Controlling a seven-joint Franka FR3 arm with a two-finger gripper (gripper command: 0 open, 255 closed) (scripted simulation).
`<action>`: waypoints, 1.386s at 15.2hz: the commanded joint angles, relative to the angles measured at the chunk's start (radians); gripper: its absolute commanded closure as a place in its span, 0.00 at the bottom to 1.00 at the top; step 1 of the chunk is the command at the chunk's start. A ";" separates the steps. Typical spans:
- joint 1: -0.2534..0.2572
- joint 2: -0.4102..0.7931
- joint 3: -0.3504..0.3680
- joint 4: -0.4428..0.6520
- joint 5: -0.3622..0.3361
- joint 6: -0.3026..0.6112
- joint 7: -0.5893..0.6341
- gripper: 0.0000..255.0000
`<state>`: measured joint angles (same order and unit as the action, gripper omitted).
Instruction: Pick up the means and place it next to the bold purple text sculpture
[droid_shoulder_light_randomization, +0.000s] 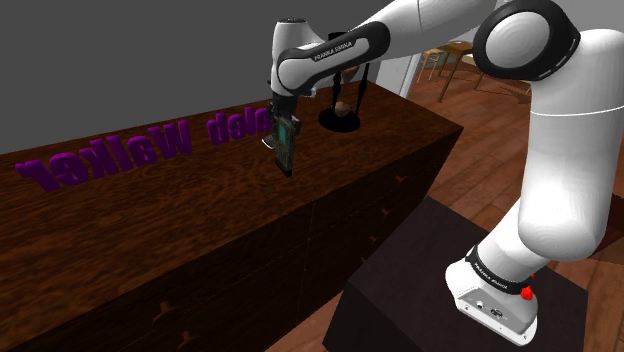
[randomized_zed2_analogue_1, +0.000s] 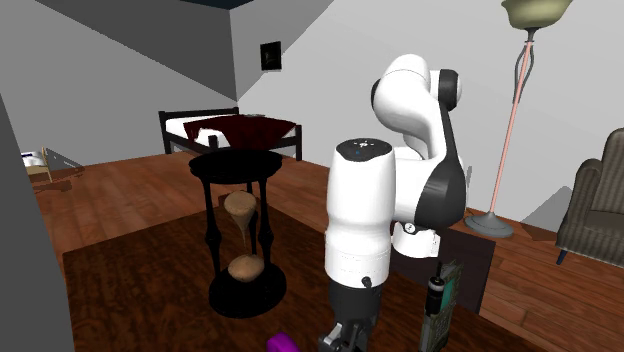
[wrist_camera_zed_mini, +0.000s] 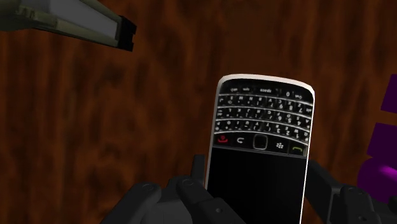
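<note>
The phone (wrist_camera_zed_mini: 261, 146) is a black handset with a white rim, a keypad above and a dark screen below. My gripper (wrist_camera_zed_mini: 257, 191) is shut on it, and one finger (wrist_camera_zed_mini: 191, 188) shows beside each side edge. In the shoulder view the gripper (droid_shoulder_light_randomization: 284, 128) hangs from the bent wrist and holds the phone (droid_shoulder_light_randomization: 288, 150) flat just over the dark wooden table top (droid_shoulder_light_randomization: 180, 230). The purple text sculpture (droid_shoulder_light_randomization: 100, 155) stands along the table's far edge, toward the shoulder view's left of the gripper. Its purple letters (wrist_camera_zed_mini: 383, 146) lie close beside the phone.
A black-framed hourglass (droid_shoulder_light_randomization: 340, 108) (randomized_zed2_analogue_1: 243, 240) stands on the table behind the gripper. A grey-green device with a black end (wrist_camera_zed_mini: 70, 22) stands upright on the wood ahead of the phone. The stand (droid_shoulder_light_randomization: 450, 300) sits below the table's near edge. A floor lamp (randomized_zed2_analogue_1: 515, 120) and an armchair (randomized_zed2_analogue_1: 595, 210) stand behind the arm.
</note>
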<state>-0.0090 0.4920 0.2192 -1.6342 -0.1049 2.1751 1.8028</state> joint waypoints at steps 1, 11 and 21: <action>0.000 0.000 0.000 -0.002 0.000 0.002 0.000 1.00; -0.002 -0.017 0.002 0.007 0.004 -0.024 -0.002 0.00; -0.006 -0.058 0.008 0.041 0.015 -0.098 -0.009 0.00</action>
<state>-0.0149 0.4342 0.2268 -1.5932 -0.0899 2.0777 1.7937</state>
